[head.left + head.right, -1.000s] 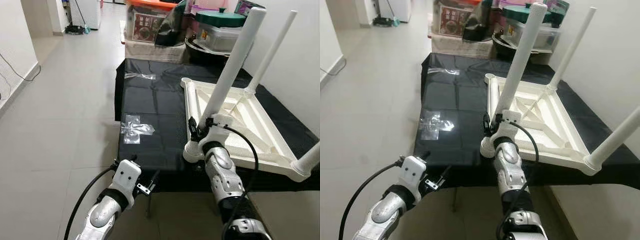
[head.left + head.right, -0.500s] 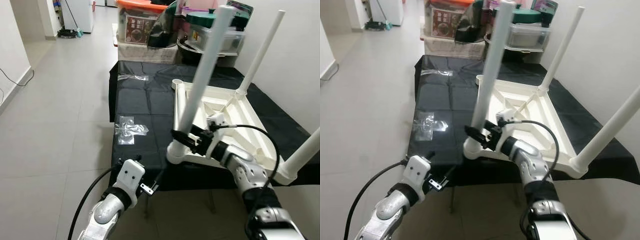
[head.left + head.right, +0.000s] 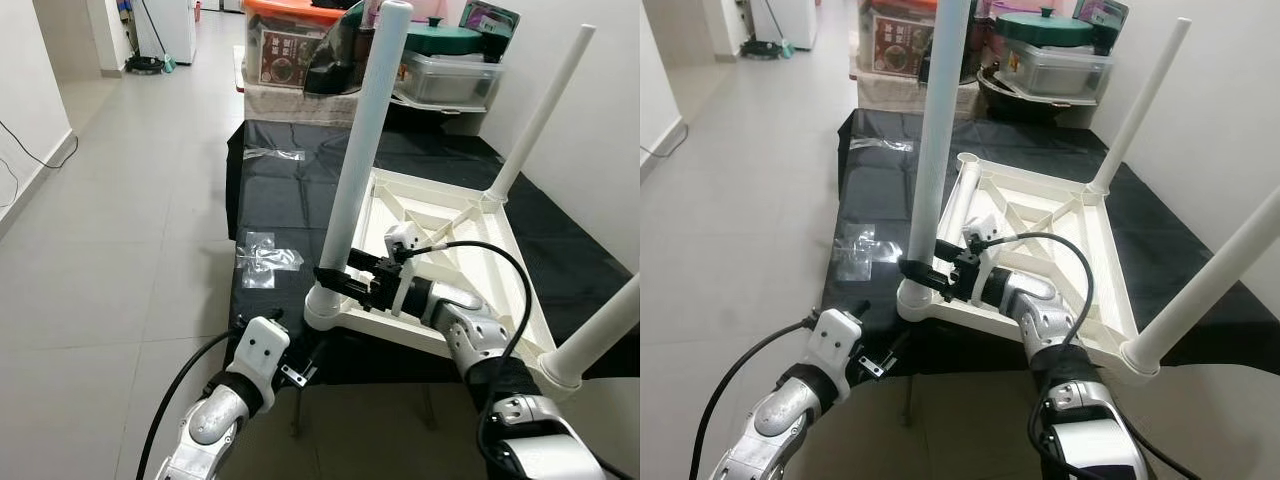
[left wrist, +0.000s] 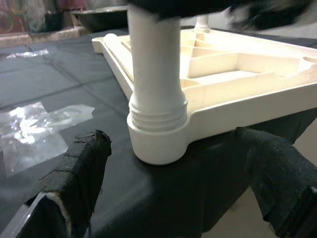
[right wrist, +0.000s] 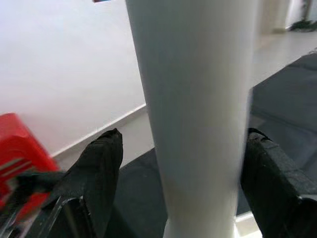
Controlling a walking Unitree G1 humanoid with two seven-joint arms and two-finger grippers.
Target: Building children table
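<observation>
White plastic, the upturned children's table top (image 3: pixel 455 250) lies on a black-draped low platform (image 3: pixel 290 200), three legs up; against a second ago, the right gripper (image 3: pixel 345 285) has swung round low on the near white cylindrical leg (image 3: pixel 358 160), likely turning it into its corner socket. In the right eye view the left gripper (image 3: pixel 880 355) hovers at the platform's edge over grey floor tiles (image 3: pixel 740 150), storage boxes (image 3: pixel 1040 50) behind. The left wrist view shows its fingers apart, empty, threads exposed at the socket (image 4: pixel 157 139). The right wrist view shows its fingers (image 5: pixel 101 163) straddling the leg; firm grip uncertain.
</observation>
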